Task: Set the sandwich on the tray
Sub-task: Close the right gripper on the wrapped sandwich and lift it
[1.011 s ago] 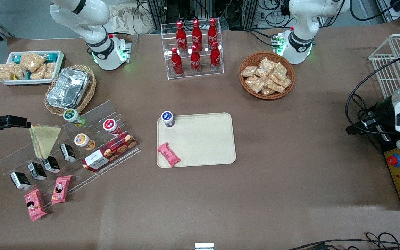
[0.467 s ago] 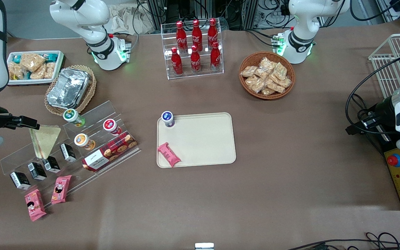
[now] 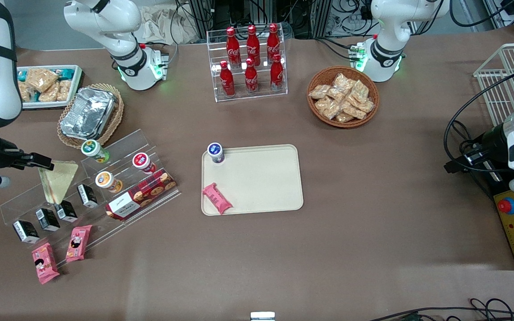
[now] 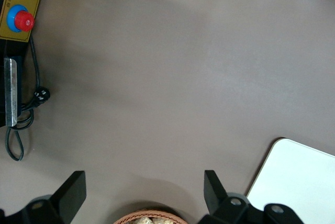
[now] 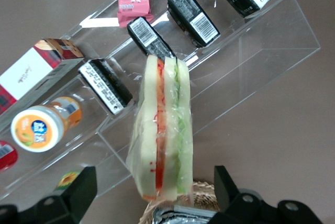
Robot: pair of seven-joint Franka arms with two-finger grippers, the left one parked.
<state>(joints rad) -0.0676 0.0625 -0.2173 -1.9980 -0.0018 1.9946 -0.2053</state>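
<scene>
The sandwich (image 3: 58, 179), a pale wedge in clear wrap, stands on edge on a clear acrylic stepped stand (image 3: 118, 147) toward the working arm's end of the table. In the right wrist view its red and green cut edge (image 5: 166, 130) lies between my open fingers (image 5: 85, 185), which do not touch it. My right gripper (image 3: 42, 164) hangs at the sandwich's wide end, still well above it. The cream tray (image 3: 261, 178) lies flat at mid table, well apart from the sandwich.
The stand also holds black cartons (image 5: 107, 85), lidded cups (image 3: 107, 180) and a cookie box (image 3: 141, 196). Pink packets (image 3: 78, 242) lie nearer the front camera. A foil container in a wicker basket (image 3: 88, 112) sits beside the stand. On the tray are a pink bar (image 3: 217, 198) and a blue-lidded cup (image 3: 215, 152).
My right arm has come down toward the sandwich; the gripper is still well above its wide end. The sandwich has not moved.
</scene>
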